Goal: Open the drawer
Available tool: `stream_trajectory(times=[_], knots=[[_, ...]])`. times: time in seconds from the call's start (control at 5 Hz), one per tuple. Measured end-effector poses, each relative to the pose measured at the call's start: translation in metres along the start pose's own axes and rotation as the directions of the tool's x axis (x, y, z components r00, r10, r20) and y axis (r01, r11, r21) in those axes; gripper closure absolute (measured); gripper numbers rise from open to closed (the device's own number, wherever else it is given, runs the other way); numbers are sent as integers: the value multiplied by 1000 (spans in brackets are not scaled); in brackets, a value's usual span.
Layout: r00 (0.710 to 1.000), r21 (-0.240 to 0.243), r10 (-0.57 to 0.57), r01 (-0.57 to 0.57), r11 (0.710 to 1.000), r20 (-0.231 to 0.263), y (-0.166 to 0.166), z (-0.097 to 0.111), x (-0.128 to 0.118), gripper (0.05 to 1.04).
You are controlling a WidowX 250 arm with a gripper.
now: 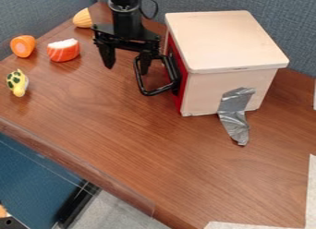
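Note:
The gripper (pixel 126 66) hangs at the upper middle of the camera view, pointing down, its two fingers spread wide apart. Its right finger overlaps the black handle (pixel 159 90) in the view; whether they touch, I cannot tell. That handle is a squared loop on the red drawer front (pixel 183 90), which faces left on a pale wooden box (pixel 225 43). The drawer front lies against the box, with no gap visible between them. Part of the front is hidden behind the handle.
Grey tape (pixel 234 113) runs from the box's near side onto the brown table (pixel 142 149). On the left are an orange-and-white sushi toy (pixel 63 51), a carrot piece (pixel 23 46), a spotted yellow toy (pixel 17 83) and a yellowish ridged toy (pixel 82 19). Blue-grey panels stand behind.

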State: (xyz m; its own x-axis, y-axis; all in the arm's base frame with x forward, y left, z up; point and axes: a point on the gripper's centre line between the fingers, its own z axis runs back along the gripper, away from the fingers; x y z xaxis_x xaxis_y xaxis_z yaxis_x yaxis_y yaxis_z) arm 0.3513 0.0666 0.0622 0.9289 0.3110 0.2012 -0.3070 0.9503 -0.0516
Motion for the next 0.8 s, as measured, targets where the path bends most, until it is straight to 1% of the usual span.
stream_trajectory(times=[0.4, 0.6, 0.8], knots=[[999, -5, 43, -43, 999, -18, -15, -13, 6, 85], [998, 2, 55, -55, 999, -37, -19, -24, 4, 85], [997, 3, 73, -73, 997, -37, -19, -31, 4, 137]])
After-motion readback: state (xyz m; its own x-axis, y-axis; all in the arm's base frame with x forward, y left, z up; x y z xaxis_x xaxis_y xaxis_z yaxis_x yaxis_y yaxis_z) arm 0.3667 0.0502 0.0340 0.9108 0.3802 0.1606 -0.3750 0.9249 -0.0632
